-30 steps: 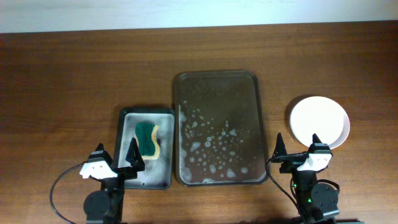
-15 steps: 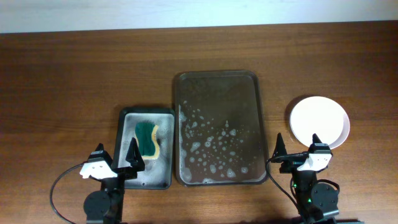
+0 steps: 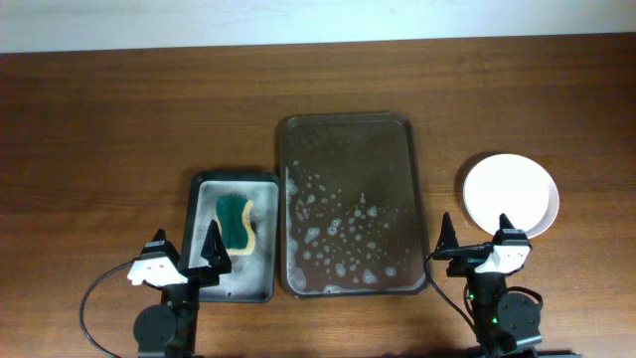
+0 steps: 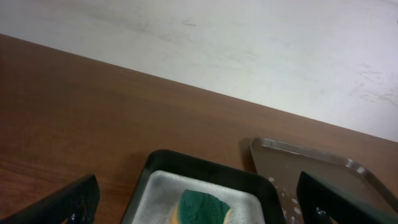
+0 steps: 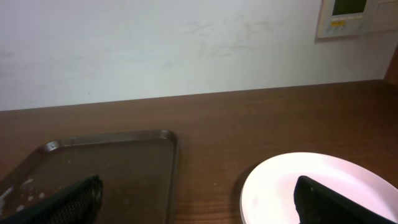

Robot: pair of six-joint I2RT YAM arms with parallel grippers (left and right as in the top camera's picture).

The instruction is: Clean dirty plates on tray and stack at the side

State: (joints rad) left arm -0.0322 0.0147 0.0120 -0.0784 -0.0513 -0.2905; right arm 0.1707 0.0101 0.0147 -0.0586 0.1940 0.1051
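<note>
The dark brown tray (image 3: 347, 125) lies in the middle of the table, wet with soap bubbles and holding no plates; its rim also shows in the left wrist view (image 4: 298, 153) and the right wrist view (image 5: 112, 138). A stack of plates (image 3: 511, 194) with a white one on top sits on the table right of the tray; it also shows in the right wrist view (image 5: 280, 186). How many plates are in the stack is not clear. My left gripper (image 3: 186, 255) is open and empty at the near edge. My right gripper (image 3: 473, 243) is open and empty just in front of the plates.
A small black tray with a grey lining (image 3: 207, 189) sits left of the brown tray and holds a green and yellow sponge (image 3: 236, 223) in foam. The sponge also shows in the left wrist view (image 4: 202, 208). A white wall (image 5: 186, 43) stands behind the table.
</note>
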